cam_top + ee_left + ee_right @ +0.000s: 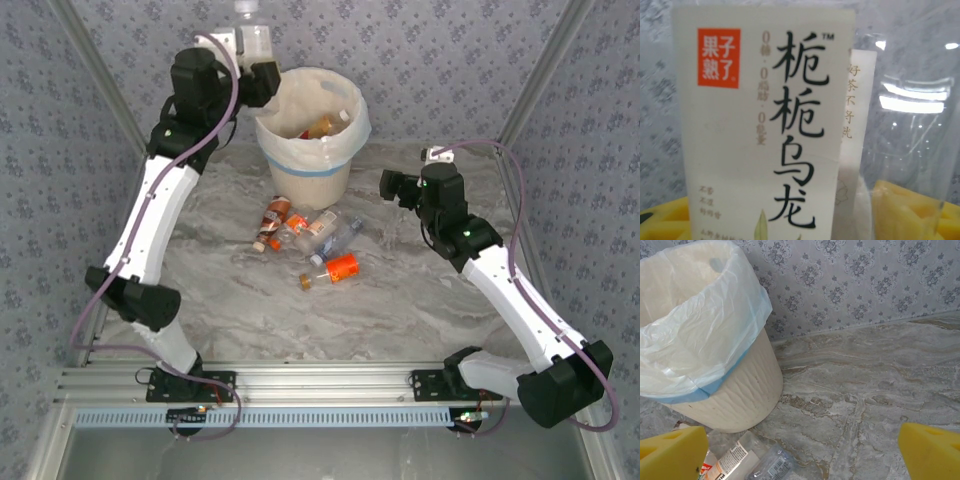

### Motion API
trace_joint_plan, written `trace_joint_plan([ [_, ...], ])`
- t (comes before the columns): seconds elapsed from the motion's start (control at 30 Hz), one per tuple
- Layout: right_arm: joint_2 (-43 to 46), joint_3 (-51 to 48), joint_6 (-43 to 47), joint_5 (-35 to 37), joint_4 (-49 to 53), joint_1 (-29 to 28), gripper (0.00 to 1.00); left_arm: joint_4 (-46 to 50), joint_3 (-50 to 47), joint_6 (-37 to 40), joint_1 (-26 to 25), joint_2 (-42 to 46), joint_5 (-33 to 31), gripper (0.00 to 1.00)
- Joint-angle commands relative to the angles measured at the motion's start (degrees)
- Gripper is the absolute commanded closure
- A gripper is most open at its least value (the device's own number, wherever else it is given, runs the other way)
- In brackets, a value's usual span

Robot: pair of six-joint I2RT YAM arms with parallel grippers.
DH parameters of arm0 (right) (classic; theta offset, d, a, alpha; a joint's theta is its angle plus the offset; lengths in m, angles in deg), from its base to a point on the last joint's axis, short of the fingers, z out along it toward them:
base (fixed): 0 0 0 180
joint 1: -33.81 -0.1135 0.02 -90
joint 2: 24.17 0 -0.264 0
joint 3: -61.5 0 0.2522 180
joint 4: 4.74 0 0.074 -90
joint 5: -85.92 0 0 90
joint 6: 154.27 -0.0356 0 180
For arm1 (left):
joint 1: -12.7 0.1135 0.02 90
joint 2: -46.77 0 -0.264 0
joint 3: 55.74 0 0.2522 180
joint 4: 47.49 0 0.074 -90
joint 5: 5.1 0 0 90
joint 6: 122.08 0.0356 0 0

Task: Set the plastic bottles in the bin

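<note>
I see the grey marble-patterned table spread between patterned walls, and the bin stands toward its far side. It is a cream, ribbed bucket lined with a translucent bag that folds over the rim, with a pale blue band around it. On my right wrist camera the bin takes the upper left, the table beside it.

The left arm reaches up along the left wall, and the right arm bends in from the right.

A cluster of plastic bottles lies on the table just in front of the bin, the bottles touching one another; an orange-labelled bottle is the nearest to me. One capped bottle lies inside the bin.

The left gripper is clamped on an oolong tea bottle, held raised, left of and beyond the bin's rim, white cap uppermost. On my left wrist camera its white label with black characters sits between the yellow pads.

The right gripper hangs to the right of the bin, jaws spread wide and holding nothing, its yellow pads far apart.
</note>
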State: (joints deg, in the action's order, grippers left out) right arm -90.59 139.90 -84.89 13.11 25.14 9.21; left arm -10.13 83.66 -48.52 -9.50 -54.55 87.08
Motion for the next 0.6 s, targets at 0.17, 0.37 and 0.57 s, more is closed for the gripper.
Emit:
trace_joint_plan([
  [0.17,2.46,-0.64,-1.21,0.91,1.94,0.47,0.00,14.86,36.67,4.31,-2.67,-22.23,0.76,1.00],
  [0.37,4.93,-0.88,-0.74,2.52,3.74,0.43,0.00,18.20,43.91,6.10,-2.80,-30.55,-5.26,1.00],
  [0.57,6.12,-2.15,-1.53,3.20,3.84,0.55,0.00,14.35,36.28,9.46,-2.84,-30.67,-11.65,0.97],
])
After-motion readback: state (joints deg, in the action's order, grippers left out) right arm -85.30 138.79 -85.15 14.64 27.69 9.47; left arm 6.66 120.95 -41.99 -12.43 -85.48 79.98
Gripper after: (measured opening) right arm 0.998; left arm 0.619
